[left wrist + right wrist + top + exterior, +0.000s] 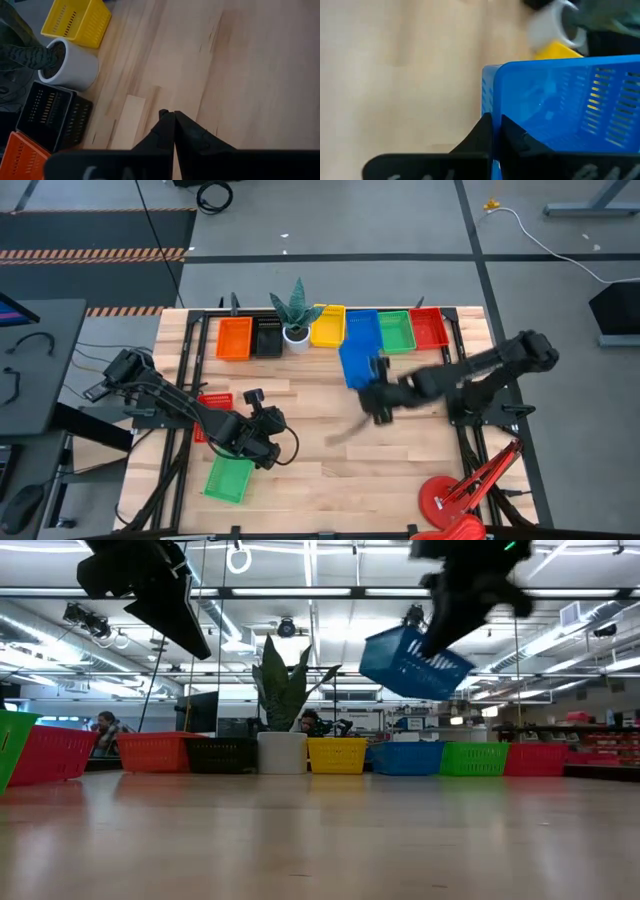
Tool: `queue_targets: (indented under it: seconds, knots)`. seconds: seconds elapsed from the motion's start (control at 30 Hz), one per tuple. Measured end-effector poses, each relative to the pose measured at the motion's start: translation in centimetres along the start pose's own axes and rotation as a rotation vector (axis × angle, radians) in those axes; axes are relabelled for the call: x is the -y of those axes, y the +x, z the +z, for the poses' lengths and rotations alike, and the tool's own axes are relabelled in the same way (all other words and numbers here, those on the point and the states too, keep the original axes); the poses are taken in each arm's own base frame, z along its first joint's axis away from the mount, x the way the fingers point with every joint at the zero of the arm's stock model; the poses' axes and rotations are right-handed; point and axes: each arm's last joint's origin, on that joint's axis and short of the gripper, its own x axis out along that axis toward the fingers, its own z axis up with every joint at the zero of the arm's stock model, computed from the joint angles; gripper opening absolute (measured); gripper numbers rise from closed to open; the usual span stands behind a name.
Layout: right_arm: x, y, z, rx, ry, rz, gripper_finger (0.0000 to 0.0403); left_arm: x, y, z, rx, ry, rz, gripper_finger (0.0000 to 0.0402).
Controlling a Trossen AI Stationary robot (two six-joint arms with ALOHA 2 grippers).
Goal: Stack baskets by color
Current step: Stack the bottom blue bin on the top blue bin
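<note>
High view: right gripper (380, 402) pinched on the rim of a blue basket (357, 365), carried tilted just in front of the back row. Low view confirms it is off the table, hanging clear above the row. Step in hand, by judgement: moving this blue onto its twin, the blue basket in the row (362, 327), sitting between the yellow basket (328, 325) and green basket (395, 330).

Next move calls for: levelling the tilt, squaring long sides to the row basket, then straight down so walls nest. Neighbours touch or nearly touch on both sides, so no lateral slack; any skew likely catches a yellow or green rim.

Left gripper (262, 442) closed on nothing, parked low-left beside a second green basket (229, 478) and a red basket (213, 404).

Room: centre of the table (330, 470) open, good for re-approach. Plant pot (296, 335) stands left of yellow, out of the path. Red lamp (450, 500) at the near right corner, well apart.
</note>
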Motion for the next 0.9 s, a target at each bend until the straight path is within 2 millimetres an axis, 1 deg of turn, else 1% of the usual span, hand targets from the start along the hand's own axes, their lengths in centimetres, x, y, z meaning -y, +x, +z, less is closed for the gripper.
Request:
queue_targets:
  seconds: [0.07,0.2,0.27,0.33,0.4,0.47,0.63,0.73,0.9]
  knots:
    - [2.6,1.5,-0.3,-0.035,0.02,-0.047,0.001,0.0,0.0,0.0,0.0,0.0,0.0,0.0016]
    - [7.6,3.8,-1.7,-0.106,0.095,-0.138,0.001,0.0,0.0,0.0,0.0,0.0,0.0,0.0018]
    - [9.4,4.6,-2.3,-0.102,0.13,-0.116,0.001,0.0,0.0,0.0,0.0,0.0,0.0,0.0015]
    - [10.6,5.7,-2.9,-0.084,0.145,-0.076,0.001,0.0,0.0,0.0,0.0,0.0,0.0,0.0011]
    - [11.2,6.9,-3.6,-0.099,0.146,-0.062,0.001,0.0,0.0,0.0,0.001,-0.001,0.0,0.0009]
    - [11.6,8.2,-4.0,-0.123,0.135,-0.063,0.001,0.0,0.0,0.0,0.004,-0.005,-0.002,0.001]
    - [11.4,11.2,-4.9,-0.226,0.119,-0.029,0.0011,0.0,0.0,0.1,0.007,-0.008,-0.005,0.002]
    - [11.1,12.3,-5.3,-0.264,0.114,-0.013,0.0013,0.0,0.0,0.1,0.006,-0.007,-0.004,0.0021]
    - [10.8,12.4,-5.5,-0.292,0.085,0.005,0.003,0.0,0.0,0.1,0.006,-0.007,-0.004,0.0014]
